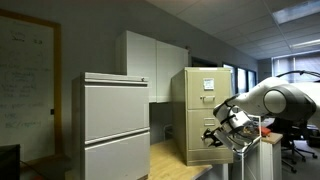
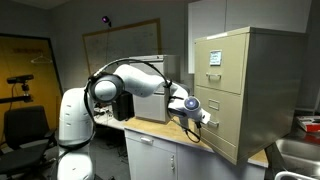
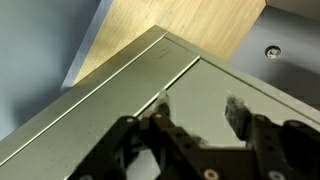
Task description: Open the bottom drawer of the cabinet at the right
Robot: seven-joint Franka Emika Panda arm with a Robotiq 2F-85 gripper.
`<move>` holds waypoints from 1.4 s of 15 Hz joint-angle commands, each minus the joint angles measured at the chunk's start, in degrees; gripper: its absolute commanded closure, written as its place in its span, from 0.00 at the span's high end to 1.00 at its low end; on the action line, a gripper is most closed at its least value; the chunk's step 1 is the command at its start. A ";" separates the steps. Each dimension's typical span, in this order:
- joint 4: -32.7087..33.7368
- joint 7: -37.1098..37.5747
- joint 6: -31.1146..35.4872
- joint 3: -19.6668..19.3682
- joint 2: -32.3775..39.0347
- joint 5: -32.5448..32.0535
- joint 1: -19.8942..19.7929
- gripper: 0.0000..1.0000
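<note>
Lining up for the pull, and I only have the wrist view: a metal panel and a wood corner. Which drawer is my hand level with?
Observer: The bottom drawer of the beige cabinet. Your hand is at its front, below the labelled top drawer.
Operator: Is that drawer open at all?
Observer: No. Both drawers look flush and shut in both exterior views.
Operator: Is there another cabinet nearby?
Observer: Yes, a gray two-drawer cabinet stands apart from the beige one.

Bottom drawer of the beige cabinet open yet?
No, in an exterior view the bottom drawer sits flush with the cabinet front, with the gripper just in front of it.
</note>
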 commanded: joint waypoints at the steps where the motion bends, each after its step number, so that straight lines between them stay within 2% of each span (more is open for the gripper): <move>1: 0.63 1.04 -1.46 -2.34 0.18 -0.67 1.58 0.92; 2: 0.81 0.77 -1.23 -2.72 0.10 -0.53 1.66 0.99; 3: 1.02 0.58 -1.66 -3.11 -0.03 -0.48 1.43 1.00; 9: 3.25 0.62 -2.09 -6.49 0.50 0.00 -0.35 1.00; 13: 8.20 1.86 -1.67 -7.52 3.86 0.31 -1.12 1.00; 21: 21.12 4.49 -3.13 -6.61 14.19 -0.26 -2.82 1.00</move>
